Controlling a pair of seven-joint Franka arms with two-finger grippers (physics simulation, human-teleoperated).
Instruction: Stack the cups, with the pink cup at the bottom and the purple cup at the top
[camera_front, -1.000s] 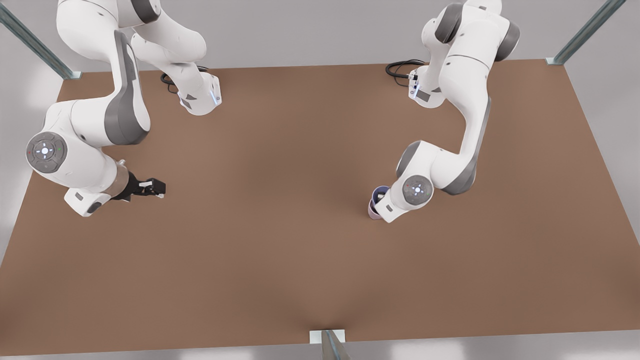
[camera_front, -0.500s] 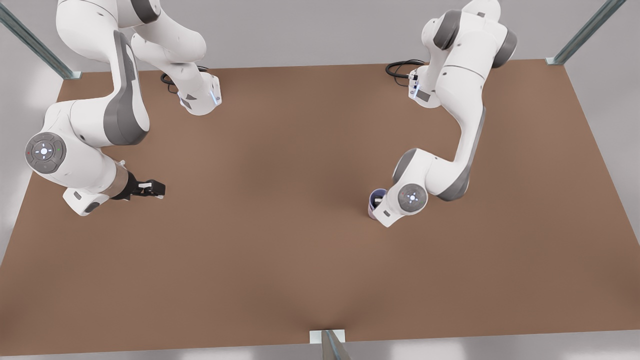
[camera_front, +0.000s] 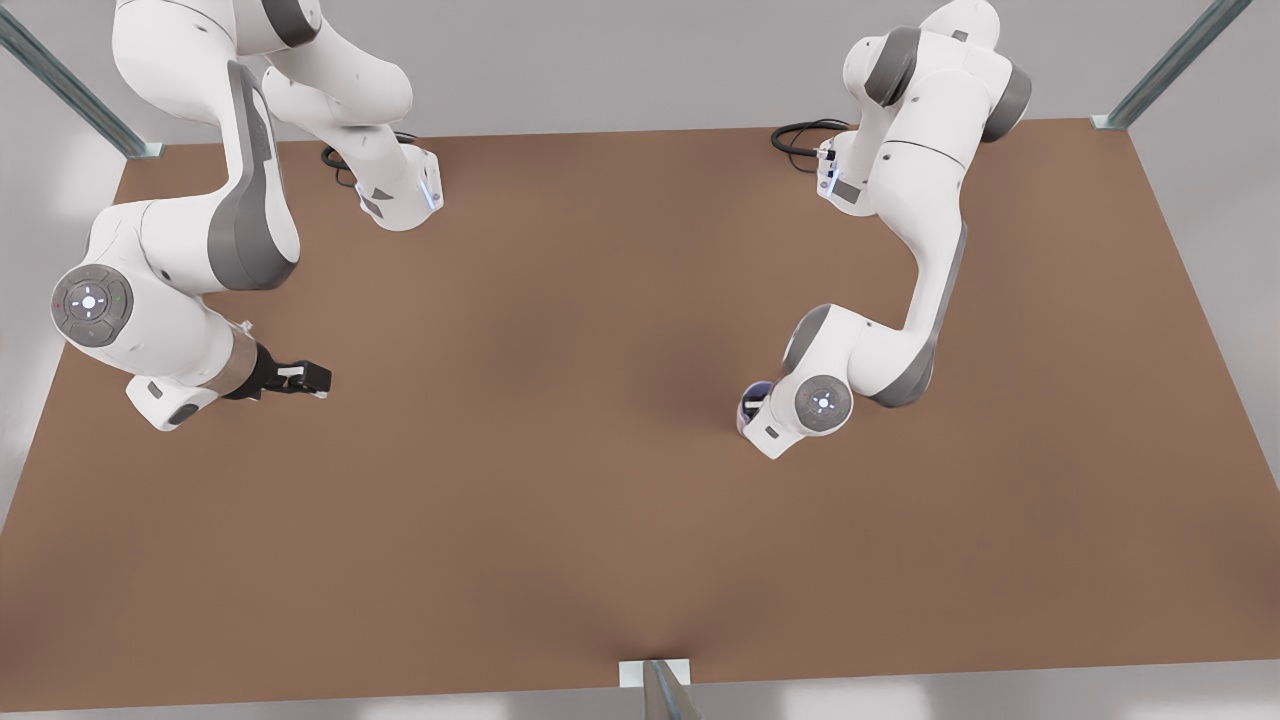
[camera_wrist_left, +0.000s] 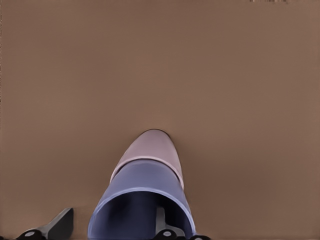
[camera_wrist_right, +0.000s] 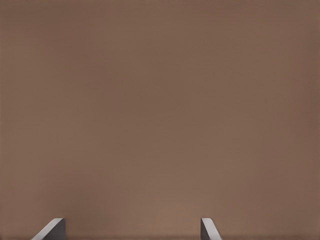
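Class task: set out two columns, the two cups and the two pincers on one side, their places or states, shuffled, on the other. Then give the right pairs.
Column one:
1. small tapered blue-violet purple cup
2. small tapered pale pink cup
3. left pincer
4. right pincer

Column two:
A. open above the bare brown table
B. underneath, holding the other cup
C. nested on top
D. one finger inside a cup, one outside

Pairs: 1-C, 2-B, 3-D, 4-A
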